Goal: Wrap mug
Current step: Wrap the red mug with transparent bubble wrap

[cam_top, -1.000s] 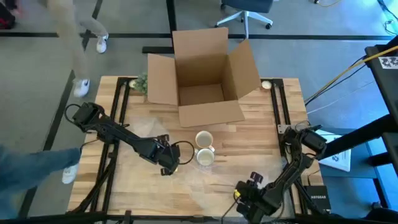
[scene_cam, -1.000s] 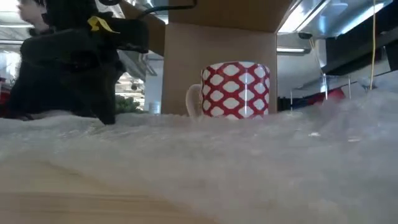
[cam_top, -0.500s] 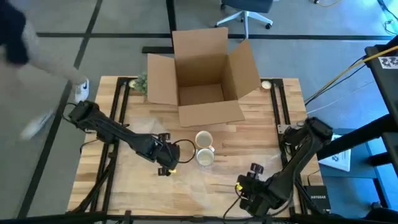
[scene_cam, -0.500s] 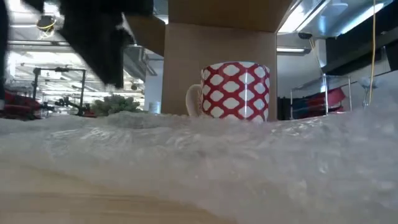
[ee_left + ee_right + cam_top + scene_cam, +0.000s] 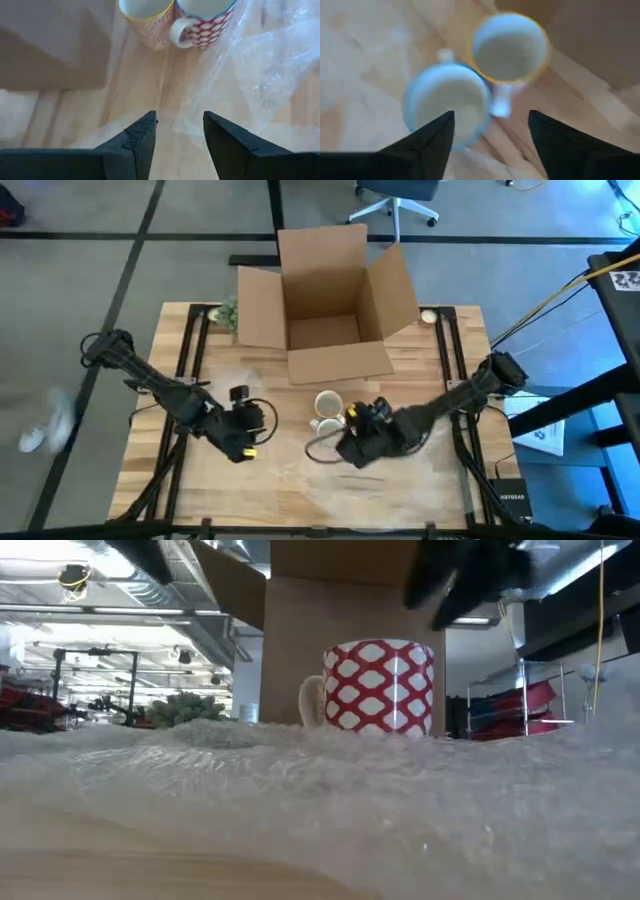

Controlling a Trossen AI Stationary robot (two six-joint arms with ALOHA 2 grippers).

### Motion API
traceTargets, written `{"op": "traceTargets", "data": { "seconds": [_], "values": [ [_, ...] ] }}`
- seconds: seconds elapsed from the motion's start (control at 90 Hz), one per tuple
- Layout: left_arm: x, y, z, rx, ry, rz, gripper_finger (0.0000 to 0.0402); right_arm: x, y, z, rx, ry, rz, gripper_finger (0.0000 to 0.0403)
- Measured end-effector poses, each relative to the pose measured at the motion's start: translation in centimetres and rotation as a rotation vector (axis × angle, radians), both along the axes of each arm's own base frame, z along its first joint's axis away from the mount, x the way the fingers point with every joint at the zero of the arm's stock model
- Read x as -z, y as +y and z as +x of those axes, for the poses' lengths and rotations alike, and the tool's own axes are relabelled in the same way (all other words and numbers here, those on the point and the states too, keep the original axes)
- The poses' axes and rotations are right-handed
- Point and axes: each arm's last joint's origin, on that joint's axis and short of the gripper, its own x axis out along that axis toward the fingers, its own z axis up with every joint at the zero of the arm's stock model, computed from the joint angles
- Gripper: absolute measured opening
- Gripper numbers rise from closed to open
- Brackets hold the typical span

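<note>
Mugs are standing side by side on the table [image 5: 420, 380], just in front of the open cardboard box [image 5: 325, 305]: a red-patterned mug [image 5: 380, 685] with a blue rim, resting beside the bubble wrap [image 5: 320, 800], and a yellow-rimmed mug [image 5: 328, 403] touching it on the box side. The right tool [image 5: 352, 442] is hovering over the red-patterned mug with its fingers spread. The left tool [image 5: 248, 438] is hanging well to the left of the mugs, fingers also spread, gripping nothing.
</note>
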Motion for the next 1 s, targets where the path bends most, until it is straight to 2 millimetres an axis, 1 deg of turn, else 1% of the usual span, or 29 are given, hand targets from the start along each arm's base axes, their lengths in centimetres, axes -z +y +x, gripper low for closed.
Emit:
{"op": "traceTargets", "data": {
  "seconds": [0.056, 0.1, 0.167, 0.233, 0.289, 0.433, 0.556, 0.611, 0.767, 0.889, 1.0],
  "values": [
    [0.8, -0.2, -0.6, -0.004, 0.019, 0.005, 0.0147, 0.2, -0.4, 0.8, -0.022, 0.0, 0.063, 0.0275],
    [1.4, -0.4, -0.9, -0.009, 0.024, 0.006, 0.0147, 0.5, -0.6, 1.1, -0.028, 0.017, 0.102, 0.0286],
    [2.2, -0.6, -1.4, -0.022, 0.027, 0.011, 0.0147, 1.0, -1.1, 1.3, 0.001, 0.048, 0.115, 0.0298],
    [2.9, -0.7, -1.8, -0.04, 0.027, 0.018, 0.0147, 1.1, -1.3, 1.3, 0.041, 0.054, 0.112, 0.0304],
    [3.4, -0.7, -2.0, -0.055, 0.029, 0.024, 0.0147, 1.4, -1.6, 1.0, 0.075, 0.083, 0.098, 0.0303],
    [4.4, -0.8, -2.5, -0.065, 0.035, 0.029, 0.0147, 2.2, -1.9, 1.1, 0.112, 0.095, 0.103, 0.0291],
    [4.6, -1.0, -2.5, -0.059, 0.02, 0.015, 0.0147, 3.5, -1.8, 1.2, 0.13, 0.139, 0.114, 0.0273],
    [4.6, -1.1, -2.4, -0.051, 0.007, 0.01, 0.0147, 4.3, -1.7, 1.5, 0.13, 0.16, 0.118, 0.0261],
    [4.4, -1.5, -2.1, -0.013, -0.03, 0.003, 0.0147, 5.2, -1.6, 2.4, 0.13, 0.135, 0.13, 0.0213],
    [4.3, -1.6, -1.9, -0.012, -0.049, -0.01, 0.0147, 5.9, -1.7, 2.7, 0.133, 0.163, 0.138, 0.0156],
    [4.3, -1.6, -1.9, -0.013, -0.052, -0.009, 0.0147, 6.1, -2.0, 2.6, 0.119, 0.193, 0.132, 0.0091]
  ]
}}
